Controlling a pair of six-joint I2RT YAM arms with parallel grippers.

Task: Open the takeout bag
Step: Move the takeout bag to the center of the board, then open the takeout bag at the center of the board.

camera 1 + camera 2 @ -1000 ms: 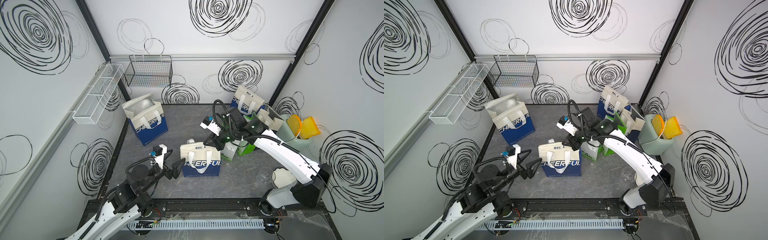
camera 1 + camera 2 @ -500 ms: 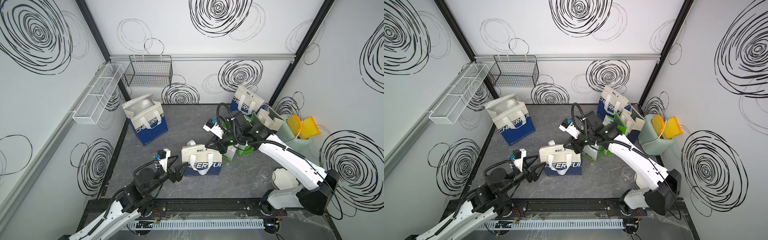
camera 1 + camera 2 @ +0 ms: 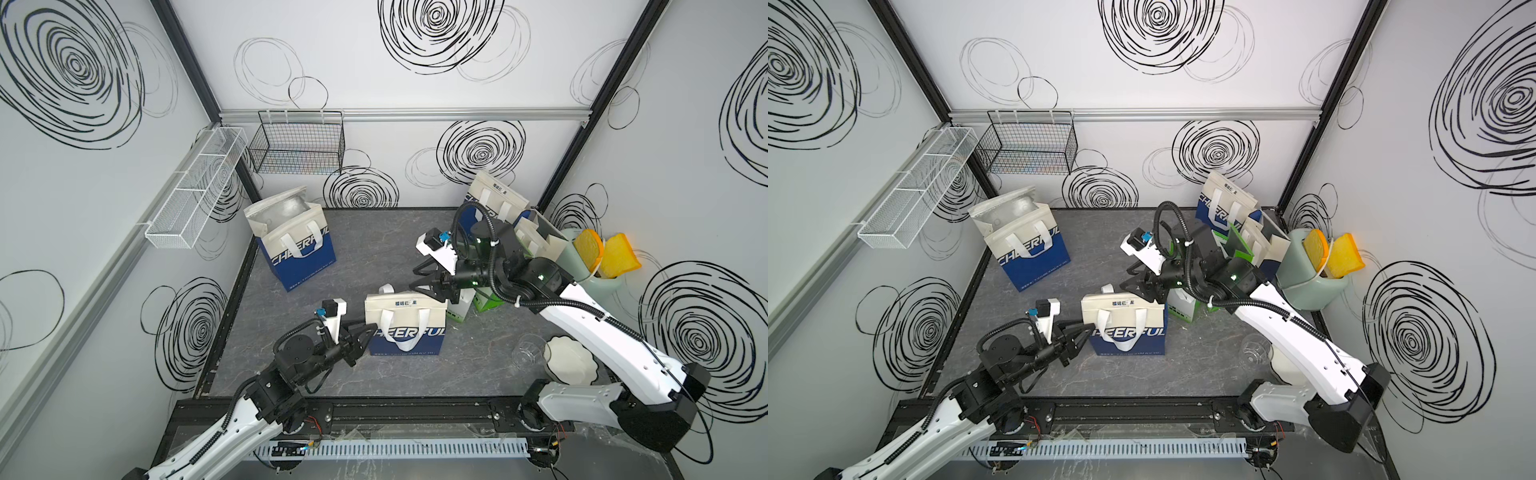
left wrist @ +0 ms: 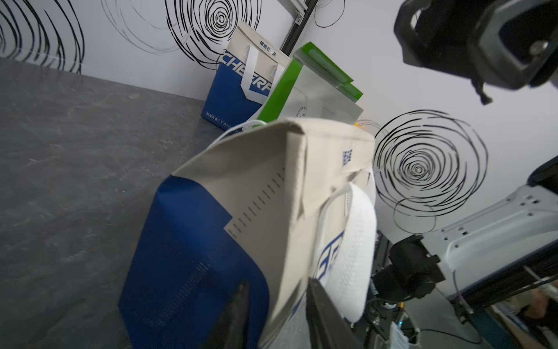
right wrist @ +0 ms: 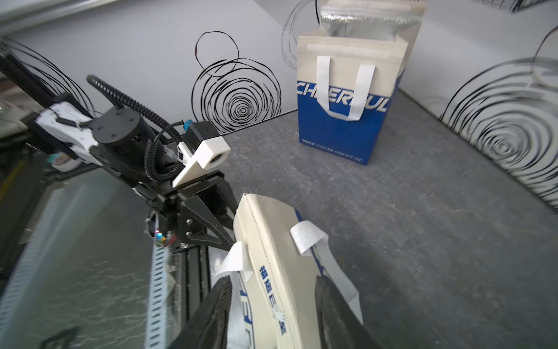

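Closing on side fold of takeout bag with left claw; straddling the shut top (contents hidden) with right claw part-open, gripping nothing.

Both top views looked steeply down from overhead on the whole scene; each wrist camera faced the takeout bag closely (from opposite ends), shared by all four.

L fingers closing on takeout bag edge; R fingers opened over top.

Takeout bag and open bag read "CHEERFUL".
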